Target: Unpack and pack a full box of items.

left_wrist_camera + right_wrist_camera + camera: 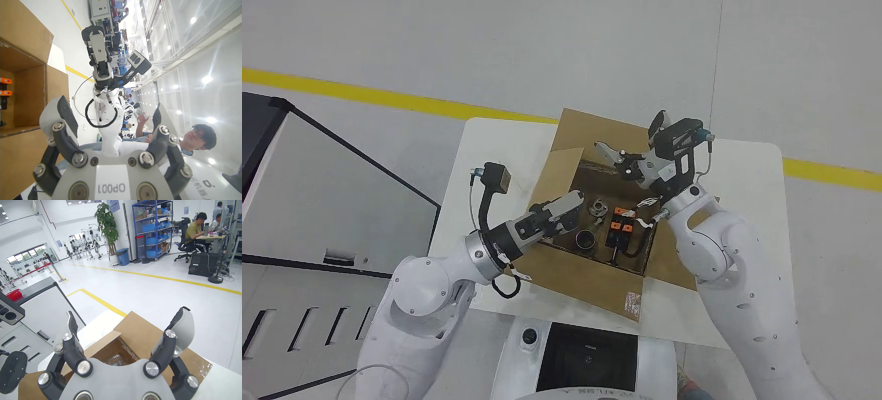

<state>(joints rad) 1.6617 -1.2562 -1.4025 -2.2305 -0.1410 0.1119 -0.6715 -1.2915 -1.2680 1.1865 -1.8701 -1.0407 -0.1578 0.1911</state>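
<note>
Top view: a cardboard box (592,128) stands with its flaps thrown open near the middle of a white tabletop (742,170), both arms poised at it. The left gripper (570,205) hangs over the box's left edge, level with the opening, its fingers spread wide and holding nothing. The right gripper (632,142) is raised above the far end of the box, also wide open and empty.

On the box floor lie an orange-and-black part (620,225) and, just beside it, two round metal pieces (585,240).

From the left wrist, the left gripper (111,108) shows its two dark ribbed pads (66,113) well apart, with the box (28,83) to one side and the orange-and-black part (4,81) at the inner wall.

From the right wrist, the right gripper (126,315) spans the box's far corner (143,330), where clear plastic (113,359) glints inside; what it is cannot be told.
</note>
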